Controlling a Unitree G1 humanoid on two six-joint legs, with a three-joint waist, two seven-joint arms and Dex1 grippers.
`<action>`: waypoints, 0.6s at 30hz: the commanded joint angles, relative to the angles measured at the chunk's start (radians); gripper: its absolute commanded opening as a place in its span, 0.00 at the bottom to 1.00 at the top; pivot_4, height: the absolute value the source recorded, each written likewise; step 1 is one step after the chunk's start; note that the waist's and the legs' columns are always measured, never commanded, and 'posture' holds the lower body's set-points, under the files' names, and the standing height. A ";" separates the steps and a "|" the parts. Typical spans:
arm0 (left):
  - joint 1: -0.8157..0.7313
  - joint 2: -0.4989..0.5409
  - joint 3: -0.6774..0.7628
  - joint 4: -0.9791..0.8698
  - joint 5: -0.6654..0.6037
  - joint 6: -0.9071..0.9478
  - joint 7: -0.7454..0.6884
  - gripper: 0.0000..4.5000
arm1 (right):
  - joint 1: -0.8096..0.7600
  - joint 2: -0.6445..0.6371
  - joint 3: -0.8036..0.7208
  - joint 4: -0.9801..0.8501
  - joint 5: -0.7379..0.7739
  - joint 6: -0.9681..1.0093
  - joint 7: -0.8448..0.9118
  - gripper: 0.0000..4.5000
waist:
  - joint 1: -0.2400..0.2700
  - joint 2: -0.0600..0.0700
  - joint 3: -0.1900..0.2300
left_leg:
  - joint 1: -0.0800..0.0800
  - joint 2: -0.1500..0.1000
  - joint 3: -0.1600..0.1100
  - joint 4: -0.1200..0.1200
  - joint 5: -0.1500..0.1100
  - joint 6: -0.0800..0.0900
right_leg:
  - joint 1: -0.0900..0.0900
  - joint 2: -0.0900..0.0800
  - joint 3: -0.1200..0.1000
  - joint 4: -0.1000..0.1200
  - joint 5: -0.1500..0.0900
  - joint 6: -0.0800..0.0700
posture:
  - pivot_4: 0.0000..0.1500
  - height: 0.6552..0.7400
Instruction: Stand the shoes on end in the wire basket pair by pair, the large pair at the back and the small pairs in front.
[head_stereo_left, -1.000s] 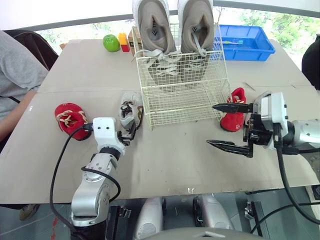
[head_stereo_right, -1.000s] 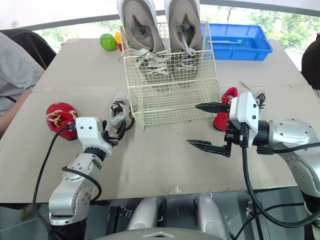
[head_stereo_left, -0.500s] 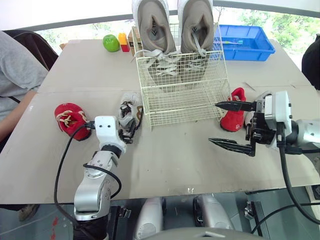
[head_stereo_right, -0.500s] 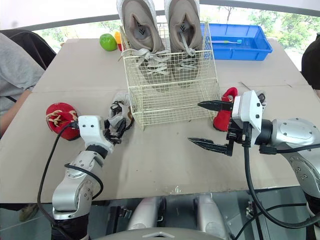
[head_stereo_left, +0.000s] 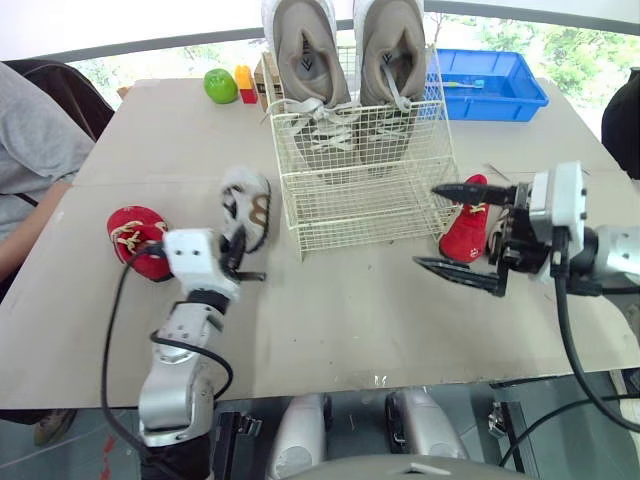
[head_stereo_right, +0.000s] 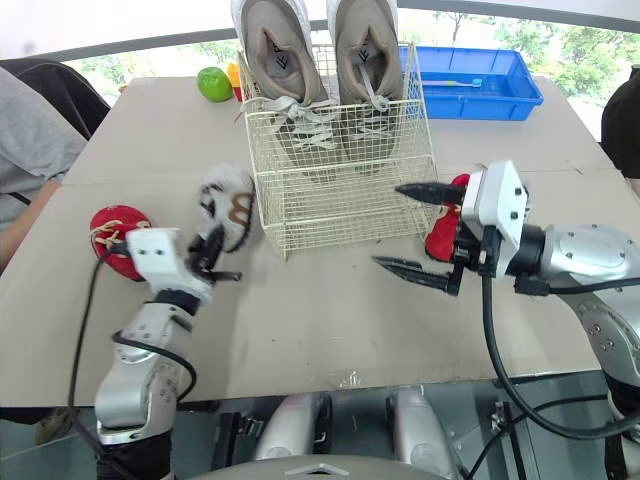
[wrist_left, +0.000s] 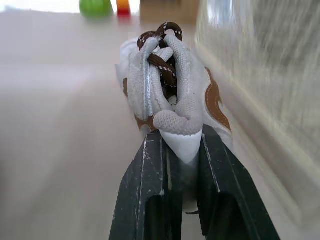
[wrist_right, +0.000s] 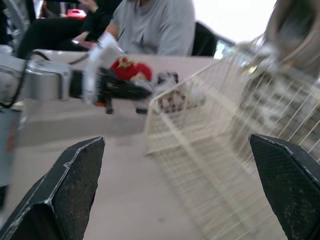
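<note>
Slippage is the chief risk, I judge: the left pincer (wrist_left: 179, 142) is pinching only one end of the small white mesh shoe with brown laces (wrist_left: 170, 85). The rest of the shoe juts out ahead of the fingertips and could swing or drop loose if it is carried over a rim. Its laces might also snag the cream wire basket (head_stereo_left: 360, 205), whose side wall stands just beside the held shoe, on the pincer's right. Further ahead inside it, the large grey pair of trainers (head_stereo_left: 310, 50) stands on end at the back, so the shoe has to go in front without knocking them. Near the pincer's wrist, on its left, a small red shoe with pale laces (head_stereo_left: 135, 235) lies on the beige tabletop (head_stereo_left: 340, 320). Across the basket the right pincer (head_stereo_left: 428, 226) is spread wide and holds nothing. A second red shoe (head_stereo_left: 465, 225) stands just beyond its fingers, near the basket's corner, and a careless closing sweep could tip it
</note>
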 joint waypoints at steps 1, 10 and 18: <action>-0.080 0.162 0.137 -0.117 -0.184 -0.124 -0.224 0.03 | -0.179 -0.039 -0.037 0.017 0.072 0.106 -0.071 1.00 | -0.001 0.000 0.001 | -0.002 0.000 0.000 0.000 0.000 0.000 | -0.002 0.000 0.000 0.000 0.000 -0.001 | 1.00 1.00; -0.241 0.501 0.043 0.207 -0.213 -0.543 -0.961 0.03 | -0.633 -0.145 0.070 0.305 0.241 0.434 0.038 1.00 | 0.006 0.003 0.002 | -0.001 0.000 0.004 -0.001 -0.002 0.003 | -0.002 -0.004 -0.001 -0.004 -0.002 -0.005 | 1.00 1.00; -0.738 0.382 -0.251 0.663 -0.151 -1.075 -1.350 0.03 | -0.880 -0.080 0.323 0.536 0.170 0.673 0.181 1.00 | -0.004 0.003 0.002 | -0.002 0.000 0.012 0.000 -0.003 0.005 | -0.004 -0.002 0.003 -0.003 0.000 -0.003 | 1.00 1.00</action>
